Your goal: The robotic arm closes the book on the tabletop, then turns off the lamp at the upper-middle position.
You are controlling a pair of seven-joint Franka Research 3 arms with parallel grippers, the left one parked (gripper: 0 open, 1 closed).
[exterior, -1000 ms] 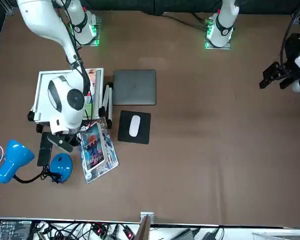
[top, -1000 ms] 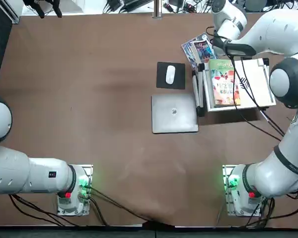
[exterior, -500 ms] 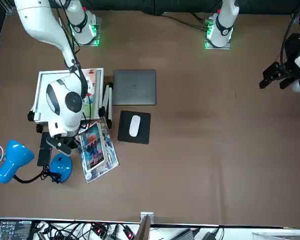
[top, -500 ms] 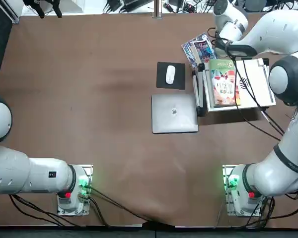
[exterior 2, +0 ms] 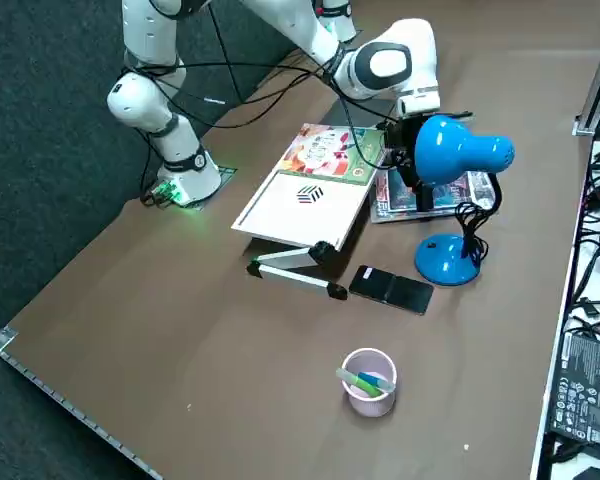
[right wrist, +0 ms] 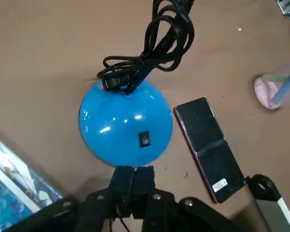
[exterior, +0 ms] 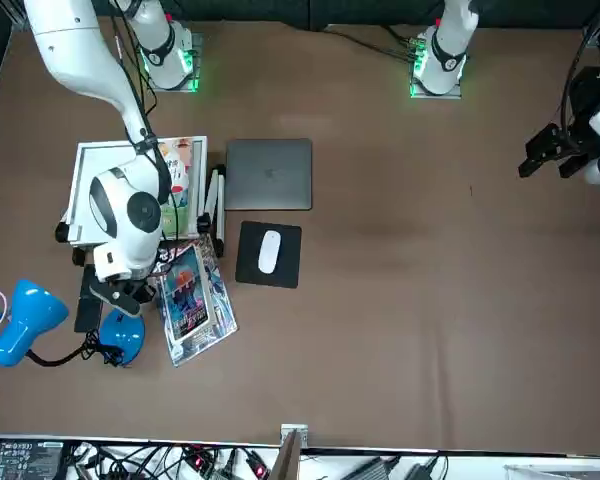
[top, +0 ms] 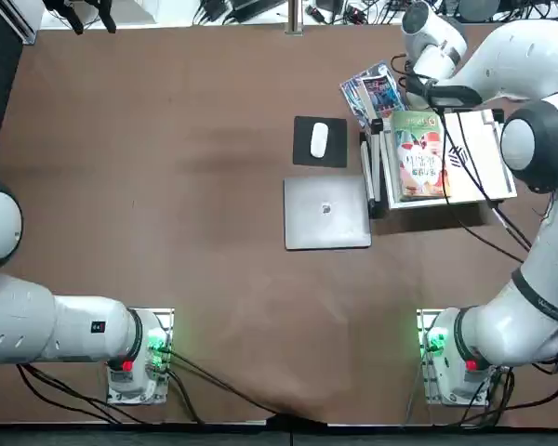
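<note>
Pincer [right wrist: 131, 170] (closed) just beside the blue lamp base [right wrist: 125, 123]; apart

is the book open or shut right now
Shut: the book lies flat with its illustrated cover facing up, and no inner pages spread out, on the white stand.

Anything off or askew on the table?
No spill or damage visible. The magazines lie askew beside the white stand. The right gripper, fingers together, is at the base of the lamp.
</note>
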